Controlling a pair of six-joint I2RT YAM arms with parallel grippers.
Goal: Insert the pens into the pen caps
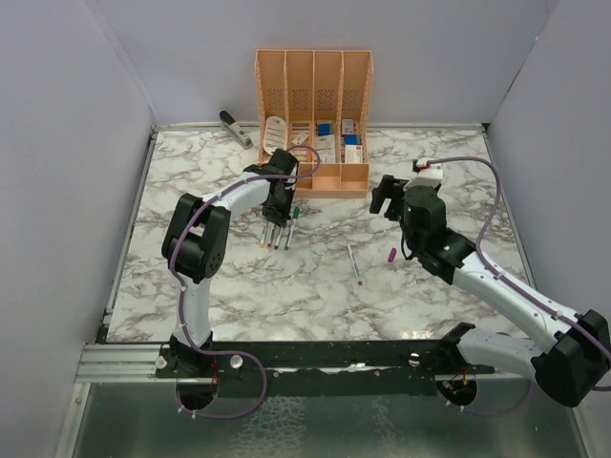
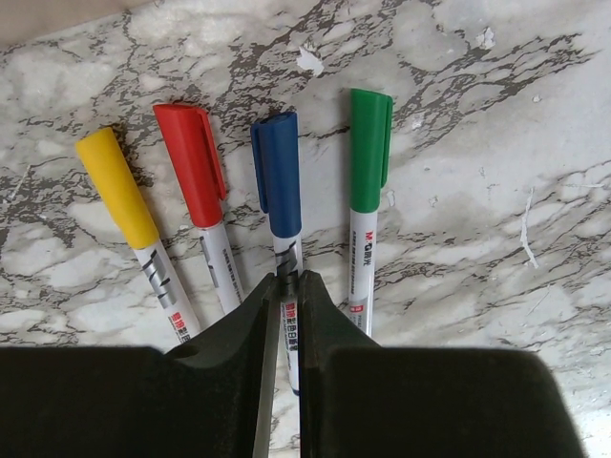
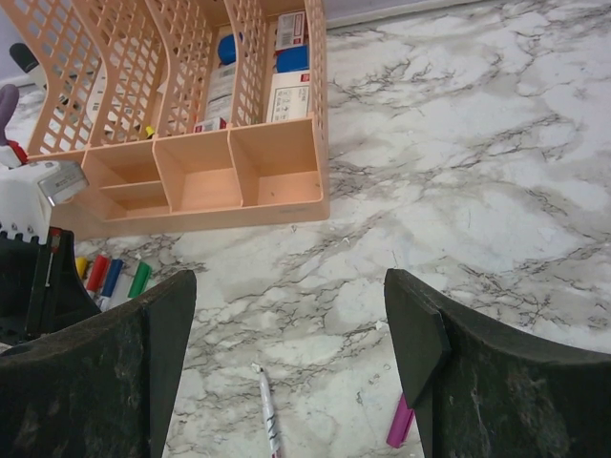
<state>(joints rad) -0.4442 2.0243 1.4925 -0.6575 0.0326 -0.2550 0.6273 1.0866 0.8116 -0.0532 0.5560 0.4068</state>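
Blue-capped pen (image 2: 283,205) sits pinched at its barrel in the jaws of the left gripper (image 2: 285,286) among three capped neighbours (image 2: 196,162), while the right gripper (image 3: 288,296), jaws spread, hangs clear of the bare pen (image 3: 268,415) and magenta cap (image 3: 401,423), either liable to roll if nudged.

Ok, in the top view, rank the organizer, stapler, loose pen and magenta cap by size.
Largest to smallest: organizer; stapler, about as long as the pen but bulkier; loose pen; magenta cap.
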